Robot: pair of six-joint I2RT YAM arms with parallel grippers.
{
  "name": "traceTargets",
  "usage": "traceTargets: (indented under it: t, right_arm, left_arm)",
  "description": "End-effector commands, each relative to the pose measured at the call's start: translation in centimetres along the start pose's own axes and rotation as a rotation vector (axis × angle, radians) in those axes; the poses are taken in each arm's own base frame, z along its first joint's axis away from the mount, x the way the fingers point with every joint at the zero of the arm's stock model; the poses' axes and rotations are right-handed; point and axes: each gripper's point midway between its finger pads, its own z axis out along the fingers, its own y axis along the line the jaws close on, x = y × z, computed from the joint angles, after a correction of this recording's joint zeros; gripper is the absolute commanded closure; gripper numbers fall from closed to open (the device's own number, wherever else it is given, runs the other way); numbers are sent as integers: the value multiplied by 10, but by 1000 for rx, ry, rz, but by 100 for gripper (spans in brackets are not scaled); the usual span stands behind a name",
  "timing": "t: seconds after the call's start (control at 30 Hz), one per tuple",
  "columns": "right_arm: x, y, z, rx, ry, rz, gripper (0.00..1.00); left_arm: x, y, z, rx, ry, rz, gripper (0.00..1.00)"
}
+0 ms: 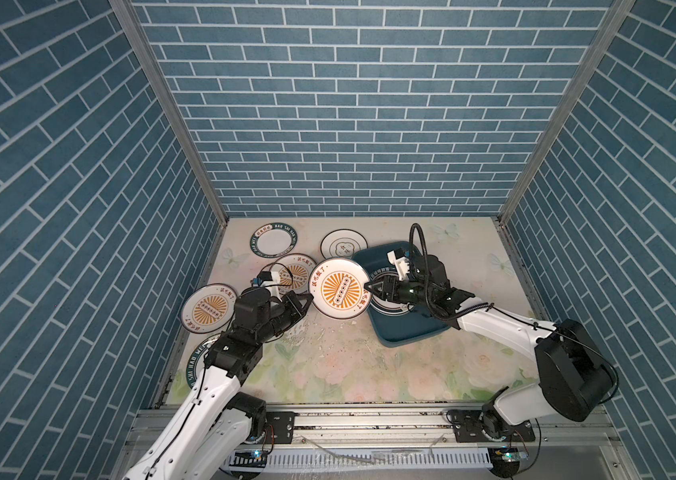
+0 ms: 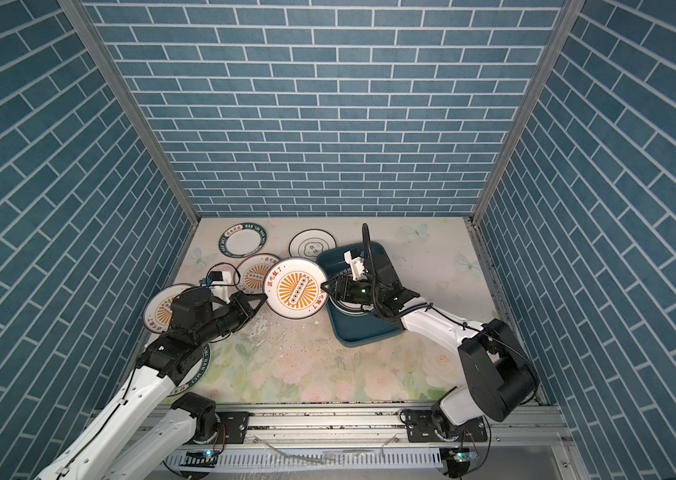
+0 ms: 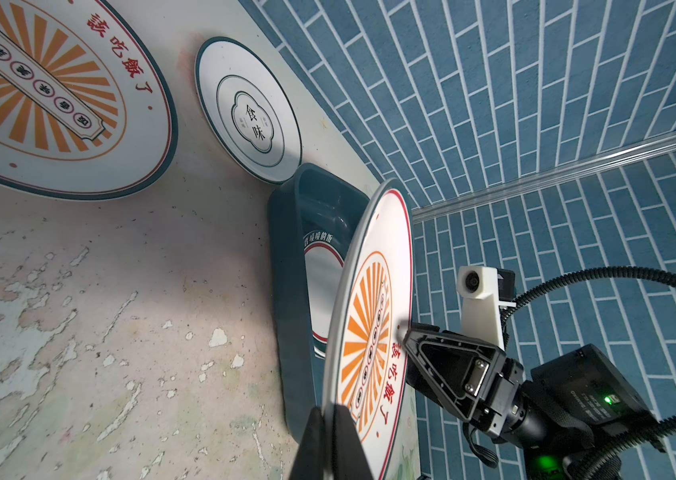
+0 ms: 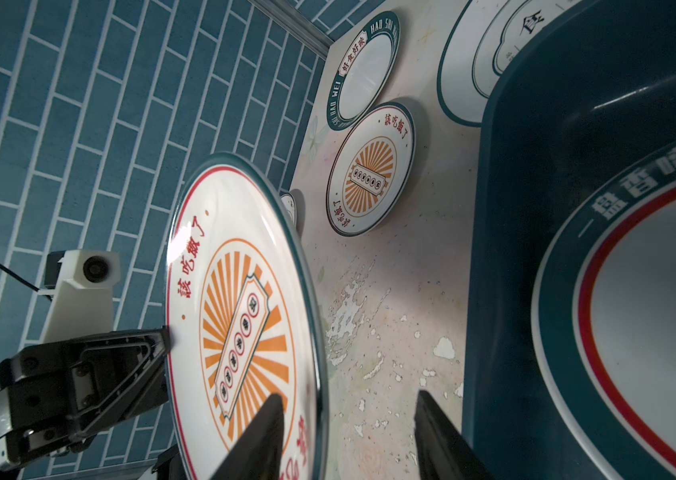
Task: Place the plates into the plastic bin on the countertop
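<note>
Two grippers are closing in on one plate as I'm watching. Far left, a sunburst plate (image 1: 208,308) is lying flat on the countertop (image 1: 340,365), partly under my left arm. The left gripper (image 1: 310,298) is pinching the left rim of the raised plate (image 1: 340,289). Its fingers are pressed onto the rim and are holding the plate clear of the countertop, just beside the plastic bin (image 1: 406,338). Behind it, a lettered-rim plate (image 1: 274,242), a second sunburst plate (image 1: 298,270) and the cloud plate (image 1: 342,245) are lying on the countertop, the last just beside the bin's far corner. The right gripper (image 1: 368,286) is straddling the raised plate's opposite rim. Its fingers (image 4: 261,432) are spread, with a gap showing behind the plate. One red-ringed plate (image 4: 639,353) is sitting inside the bin.
</note>
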Motion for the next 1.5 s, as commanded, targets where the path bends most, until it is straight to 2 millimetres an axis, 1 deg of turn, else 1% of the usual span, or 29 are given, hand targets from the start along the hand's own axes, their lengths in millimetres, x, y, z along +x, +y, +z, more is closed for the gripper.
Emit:
traceTargets:
  t: [0.0,0.23,0.33,0.4,0.47,0.5,0.53,0.7,0.77,0.83,0.93,1.03,1.17,1.3,1.37,1.47]
  right_arm:
    - [-13,19,1,-59,-23,-15,60]
    - [-14,23,1,-84,-27,-3,91]
    - [-14,24,2,-92,-27,1,100]
    - [-13,24,2,-92,-24,5,100]
    - [-15,22,1,-85,-32,15,100]
    - [-16,20,1,-74,-40,24,100]
    - [-17,16,0,-59,-49,38,100]
    - [-26,-9,-9,-1,-103,125,100]
    - [-29,-19,-14,12,-120,159,100]
    - [-32,-26,-19,25,-137,177,100]
    - [-37,-39,-29,57,-168,210,100]
    - [-44,-56,-44,99,-212,237,100]
    - [-52,-77,-67,176,-269,265,100]
    - [-53,-99,-86,301,-305,270,100]
    - [-52,-109,-94,363,-318,264,100]
    - [-49,-119,-100,431,-317,246,100]
  left_arm:
    - [-10,-19,-3,74,-33,18,100]
    - [-10,-20,-1,81,-31,18,100]
    - [-10,-20,0,82,-30,19,100]
    - [-10,-19,0,80,-29,17,95]
    - [-10,-19,0,81,-29,19,77]
    - [-10,-19,-1,79,-30,20,72]
    - [-10,-20,-2,78,-30,25,66]
    - [-9,-19,-9,64,-37,53,23]
    - [-9,-20,-13,63,-38,78,14]
    - [-7,-20,-16,54,-34,101,9]
    - [-5,-20,-20,37,-18,134,4]
    - [0,-25,-18,68,11,150,0]
    - [8,-29,-12,117,45,154,0]
    - [17,-35,-4,150,77,170,0]
    - [23,-39,1,156,100,191,0]
    - [29,-44,8,155,124,216,0]
